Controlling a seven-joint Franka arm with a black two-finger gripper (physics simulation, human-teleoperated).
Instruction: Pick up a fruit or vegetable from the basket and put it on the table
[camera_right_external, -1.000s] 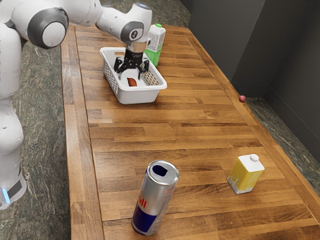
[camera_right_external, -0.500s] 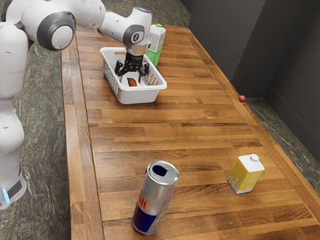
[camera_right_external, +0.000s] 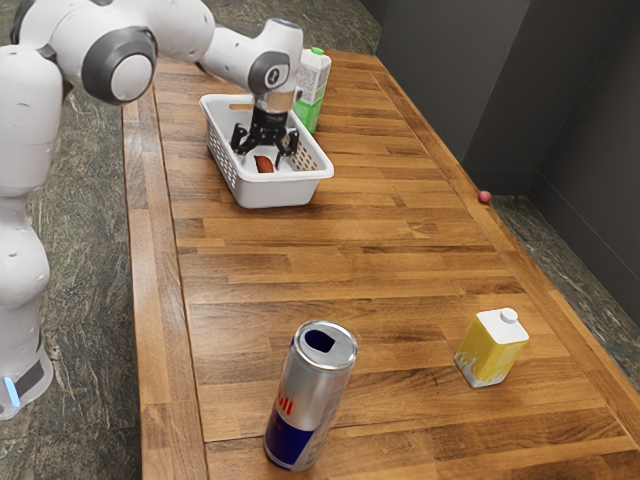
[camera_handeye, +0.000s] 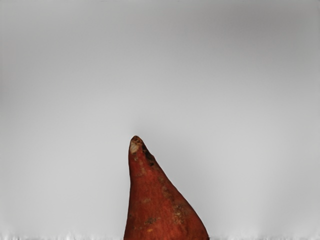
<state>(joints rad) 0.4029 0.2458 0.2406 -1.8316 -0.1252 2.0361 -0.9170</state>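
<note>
My gripper (camera_right_external: 262, 162) is down inside the white basket (camera_right_external: 285, 192), fingers wide apart w/ nothing gripped. The sweet potato (camera_right_external: 264, 165) is in the basket too, approx. btwn & below the fingertips as I see it in the ext. view; can't tell if either finger touches it.

What matters now is its long axis: the fat part lies back under the hand, the narrow tip (camera_handeye: 136, 144) pokes out ahead of it. I'd judge that axis runs roughly across the closing line, so the fingers should pinch the sides, prob. w/o a big wrist turn. Next: down a bit, centre on the fat part, close. Too near the tip & the taper could squirt it out. Then lift clear of the rim & set it on the bench (camera_right_external: 340, 260).
</note>
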